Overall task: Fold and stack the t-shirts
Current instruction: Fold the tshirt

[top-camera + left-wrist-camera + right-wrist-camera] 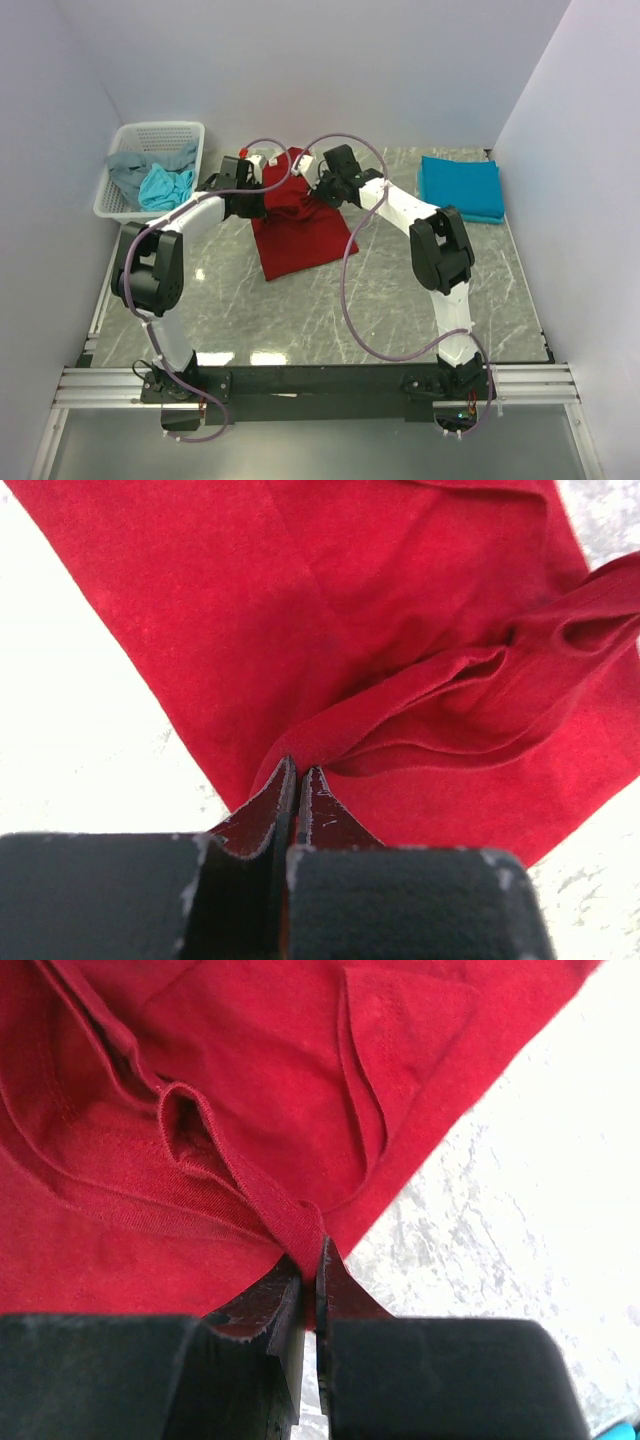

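A dark red t-shirt [300, 230] lies at the middle back of the table, its far part bunched between the two grippers. My left gripper [252, 200] is shut on a fold of the red shirt [420, 630] at its left edge. My right gripper [322, 188] is shut on a hem of the red shirt [250, 1080] at its right edge. A folded teal-blue t-shirt [460, 187] lies at the back right. A grey t-shirt [130, 170] and a light turquoise t-shirt [165, 187] lie crumpled in the basket.
A white plastic mesh basket [185, 131] stands at the back left by the left wall. Grey marble tabletop [330, 310] lies open in front of the red shirt. Purple cables [350, 290] loop over the table from both arms.
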Controlling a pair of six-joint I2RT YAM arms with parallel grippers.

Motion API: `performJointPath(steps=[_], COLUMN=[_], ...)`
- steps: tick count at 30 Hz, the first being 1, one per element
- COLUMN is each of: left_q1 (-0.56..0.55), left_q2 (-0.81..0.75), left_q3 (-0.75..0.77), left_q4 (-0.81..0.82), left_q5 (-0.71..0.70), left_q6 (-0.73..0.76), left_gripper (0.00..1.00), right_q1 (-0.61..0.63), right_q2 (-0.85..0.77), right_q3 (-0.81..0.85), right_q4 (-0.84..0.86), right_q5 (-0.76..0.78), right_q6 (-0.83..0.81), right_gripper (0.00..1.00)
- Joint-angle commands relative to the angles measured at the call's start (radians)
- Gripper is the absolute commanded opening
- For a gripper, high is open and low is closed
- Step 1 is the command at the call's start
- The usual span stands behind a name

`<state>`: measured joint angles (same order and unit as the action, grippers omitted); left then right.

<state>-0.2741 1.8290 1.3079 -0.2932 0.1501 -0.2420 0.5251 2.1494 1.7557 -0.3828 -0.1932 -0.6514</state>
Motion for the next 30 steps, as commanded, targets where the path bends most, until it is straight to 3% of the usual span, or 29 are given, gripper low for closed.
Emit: performJointPath(steps=[1, 3, 5, 6, 7, 8, 9, 11, 14, 17, 18, 19, 21, 22, 23, 25, 27, 28, 30], left_q1=[0.013, 0.018, 0.021, 0.026, 0.027, 0.027, 0.033, 0.035, 0.036, 0.036, 0.036, 0.035, 0.012, -0.011, -0.043, -0.164, -0.287, -0.316, -0.365], left_q2=[0.015, 0.029, 0.047, 0.052, 0.052, 0.053, 0.047, 0.017, -0.051, -0.186, -0.253, -0.287, -0.371, -0.398, -0.446, -0.499, -0.554, -0.566, -0.573], left_q3=[0.048, 0.059, 0.089, 0.120, 0.135, 0.155, 0.171, 0.215, 0.200, 0.088, 0.055, -0.023, -0.109, -0.199, -0.247, -0.399, -0.485, -0.556, -0.599], left_q4=[-0.003, -0.009, -0.023, -0.024, -0.026, -0.029, -0.035, -0.043, -0.028, 0.014, 0.017, 0.019, 0.026, 0.025, 0.019, 0.032, 0.061, 0.083, 0.124], left_q5=[0.028, 0.017, -0.053, -0.090, -0.145, -0.196, -0.260, -0.297, -0.337, -0.203, -0.157, -0.004, 0.131, 0.187, 0.189, 0.169, 0.145, 0.129, 0.068], left_q6=[0.027, 0.026, 0.004, -0.012, -0.022, -0.029, -0.025, -0.007, 0.033, 0.127, 0.153, 0.212, 0.294, 0.388, 0.449, 0.612, 0.703, 0.734, 0.745], left_gripper=[0.01, 0.01, 0.15, 0.41, 0.59, 0.73, 0.80, 0.81, 0.82, 0.79, 0.79, 0.79, 0.79, 0.80, 0.80, 0.80, 0.80, 0.80, 0.79], right_q1=[-0.014, -0.016, -0.011, -0.007, -0.002, -0.004, -0.004, -0.005, -0.026, -0.071, -0.089, -0.115, -0.178, -0.191, -0.195, -0.197, -0.192, -0.186, -0.171], right_q2=[-0.002, 0.012, 0.035, 0.044, 0.061, 0.067, 0.073, 0.073, 0.031, -0.037, -0.057, -0.078, -0.164, -0.221, -0.247, -0.345, -0.419, -0.474, -0.506], right_q3=[0.051, 0.067, 0.083, 0.100, 0.109, 0.122, 0.134, 0.172, 0.160, 0.122, 0.117, 0.108, 0.009, -0.078, -0.117, -0.305, -0.451, -0.566, -0.636], right_q4=[0.013, 0.027, 0.095, 0.129, 0.166, 0.221, 0.240, 0.249, 0.233, 0.118, 0.057, -0.006, -0.143, -0.192, -0.335, -0.357, -0.239, -0.150, -0.088], right_q5=[0.026, 0.040, 0.130, 0.244, 0.300, 0.343, 0.383, 0.429, 0.365, 0.203, -0.057, -0.215, -0.585, -0.644, -0.667, -0.626, -0.585, -0.539, -0.506], right_q6=[0.026, 0.048, 0.129, 0.168, 0.209, 0.287, 0.318, 0.375, 0.395, 0.342, 0.293, 0.227, -0.036, -0.154, -0.439, -0.699, -0.783, -0.821, -0.818], right_gripper=[0.00, 0.02, 0.19, 0.38, 0.45, 0.52, 0.67, 0.70, 0.71, 0.72, 0.72, 0.72, 0.71, 0.72, 0.72, 0.73, 0.75, 0.76, 0.76])
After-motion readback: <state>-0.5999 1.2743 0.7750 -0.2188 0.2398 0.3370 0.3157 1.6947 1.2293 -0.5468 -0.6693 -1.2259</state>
